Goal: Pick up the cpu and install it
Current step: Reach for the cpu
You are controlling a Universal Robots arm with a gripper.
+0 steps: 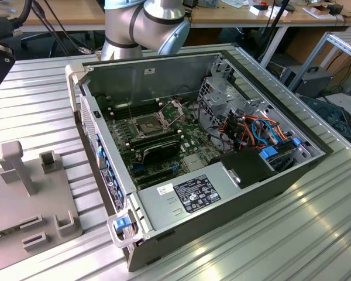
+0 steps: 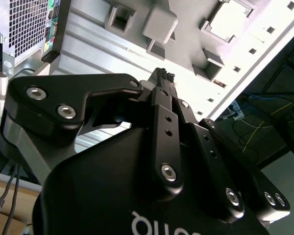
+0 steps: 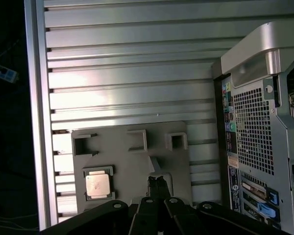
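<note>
slatted metal table (image 1: 251, 246) carries everything; on it lies an open computer case (image 1: 152, 73), side panel off, with the arm (image 1: 146, 23) rising behind it in the exterior view; inside the case the board (image 1: 187, 146) lies flat, and its socket (image 1: 147, 124) sits near the middle with the metal frame apparently swung open; whether the socket bed is bare is too small to tell.

beside the case, on the exterior view's left, sits a grey fixture (image 1: 47, 193) with moulded pockets and posts; the first wrist view looks down on that fixture (image 3: 132, 166) with the case's rear grille off to one side.

the gripper (image 3: 156, 182) hangs above the fixture, well clear of its surface; the two fingers are pressed together with nothing between them, as the second wrist view also shows (image 2: 164, 77).

the cpu (image 3: 98, 185) lies flat in a square pocket of the fixture, pale face up, apart from the fingertips and untouched.

judged from this, the step in hand is the approach for the pick; nothing is gripped and nothing is installed; a grasp here would call for the fingers to part wide enough for the chip, to be centred over its pocket rather than beside it, and to come down square so the thin edges are caught without tilting it against the pocket walls.
</note>
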